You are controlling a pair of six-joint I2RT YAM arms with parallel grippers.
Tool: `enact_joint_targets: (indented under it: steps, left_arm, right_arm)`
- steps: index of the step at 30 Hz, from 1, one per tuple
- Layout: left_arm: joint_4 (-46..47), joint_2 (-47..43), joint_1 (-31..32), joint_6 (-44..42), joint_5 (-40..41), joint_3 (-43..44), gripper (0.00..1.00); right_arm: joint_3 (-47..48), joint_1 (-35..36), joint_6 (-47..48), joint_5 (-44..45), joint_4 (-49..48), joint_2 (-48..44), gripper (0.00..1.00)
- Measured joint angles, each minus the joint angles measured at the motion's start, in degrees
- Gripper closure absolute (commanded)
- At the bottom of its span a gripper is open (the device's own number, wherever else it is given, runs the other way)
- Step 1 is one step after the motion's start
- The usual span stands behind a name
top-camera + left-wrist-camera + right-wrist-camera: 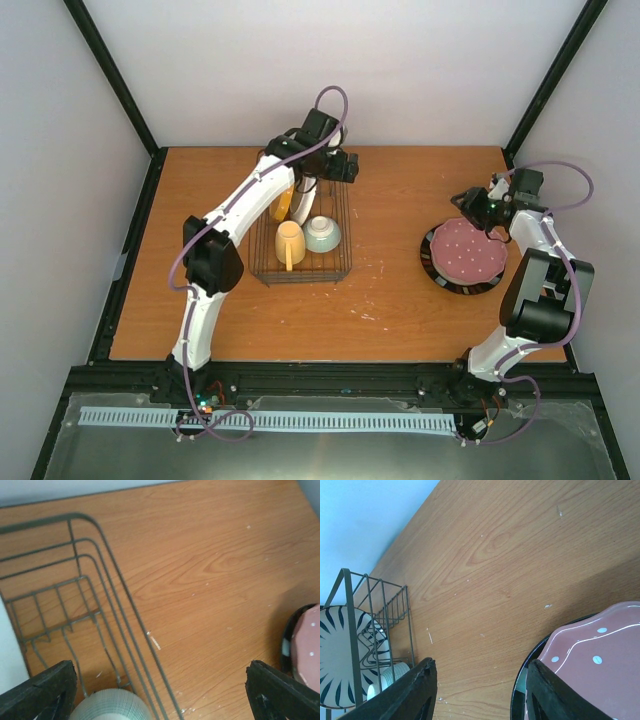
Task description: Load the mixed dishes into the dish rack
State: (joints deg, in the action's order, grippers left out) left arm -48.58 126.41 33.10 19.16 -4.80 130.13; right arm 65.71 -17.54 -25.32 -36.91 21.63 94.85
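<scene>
The right gripper (482,666) fills the bottom of its own wrist view. Its two dark fingers (415,692) stand moderately parted with bare wood between them, pinching nothing. The rim of the stacked plates lies just at the finger on that view's right.

The wooden table (390,300) is the widest thing here, walled in pale panels on three sides, and it has a broad open stretch in its middle. The dish rack (300,272) sits on the left half, its long axis running away from the arm bases. The left arm reaches over the rack's far end, where the left gripper (345,165) hangs spread wide and holds nothing.

On the right half, well apart from the rack, the black plate (447,279) lies flat with the pink plate (468,248) flat on top of it. The right gripper hovers at the far rim of the stack, so the right arm is plainly the nearer one.

The next move probably turns on this: the stack lies just beneath the gripper on its base side, and the rack is off to the robot's left across the open wood. A flat plate would have to be tipped on edge to fit a slot (both plates are round, so no axis favours the grasp).

Already in the rack, the white striped plate (335,655) and the orange-yellow plate (283,203) stand upright. The mug (290,243) and the bowl (322,234) sit side by side at its near end.
</scene>
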Motion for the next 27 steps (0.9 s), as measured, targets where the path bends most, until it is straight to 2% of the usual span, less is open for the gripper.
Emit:
enact_joint_targets:
  steps: [18,27]
  left_arm:
    - [-7.28,0.83,-0.98,3.08,7.32,-2.62,0.00]
    - [-7.87,-2.01,-5.01,5.81,10.69,-6.75,0.00]
  right_arm:
    - [-0.37,0.00,0.33,-0.24,0.00,0.00,0.52]
    - [-0.42,0.00,0.26,-1.31,-0.02,0.00,0.52]
